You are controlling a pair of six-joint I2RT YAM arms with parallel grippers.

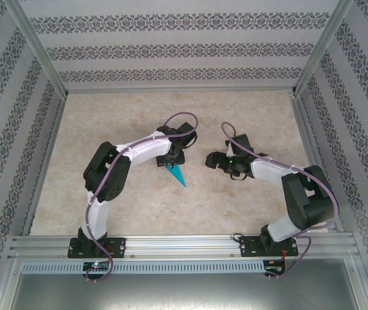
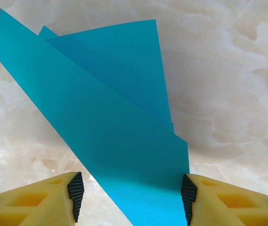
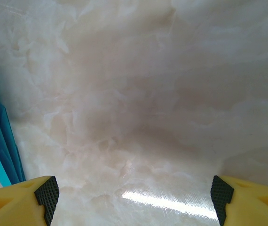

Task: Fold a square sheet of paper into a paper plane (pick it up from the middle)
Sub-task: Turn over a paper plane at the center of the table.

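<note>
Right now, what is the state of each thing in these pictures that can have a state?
Plane: folded into a layered, pointed shape, resting on the table.
Left claw: open, one pad on each side of the plane.
Right claw: open wide, nothing between its pads, over bare table beside the plane.

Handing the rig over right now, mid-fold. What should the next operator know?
Left gripper: open, jaws either side of the paper plane. One pad meets its edge and a gap shows at the other, so it is not clamped.
Right gripper: open, empty, over bare table, with the plane just to its side.
Done: sheet folded into a layered, pointed dart at mid-table.
Left: probably the last wing creases. Check the folds first.
</note>
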